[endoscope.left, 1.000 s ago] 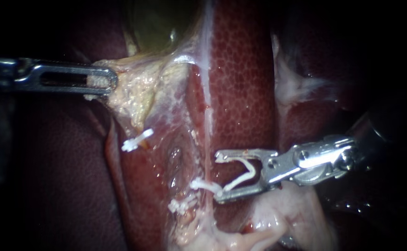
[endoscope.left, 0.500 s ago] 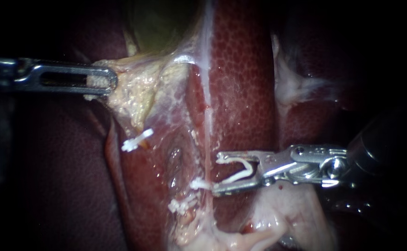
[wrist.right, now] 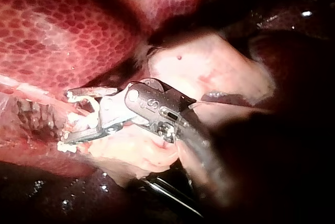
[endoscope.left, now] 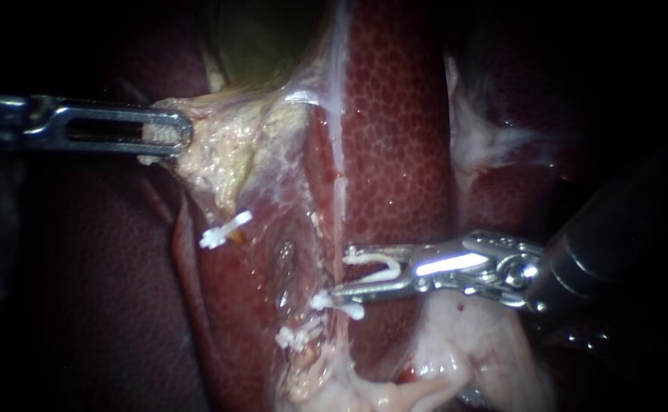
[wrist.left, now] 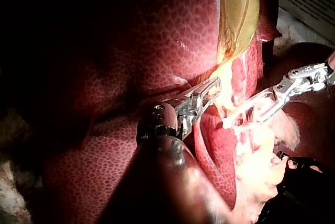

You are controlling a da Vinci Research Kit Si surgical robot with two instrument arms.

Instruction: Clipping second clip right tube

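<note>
**A:** What lies behind everything?

**B:** Dark red, pebbled liver (endoscope.left: 399, 130) fills the background. The right tube (endoscope.left: 340, 200), a pale strand, runs down across it.

**A:** How far along is the clipping?

**B:** One closed white clip (endoscope.left: 322, 300) already appears to sit on that tube. Just above it, the right instrument (endoscope.left: 345, 268) has its jaws partly spread. Both jaws touch an unclosed new clip (endoscope.left: 368, 259), and their tips are at the tube. Squeezing it closed seems yet to be done. The left instrument (endoscope.left: 175, 134) has its jaws pressed onto yellowish tissue (endoscope.left: 227, 152), apparently holding it taut.
</note>
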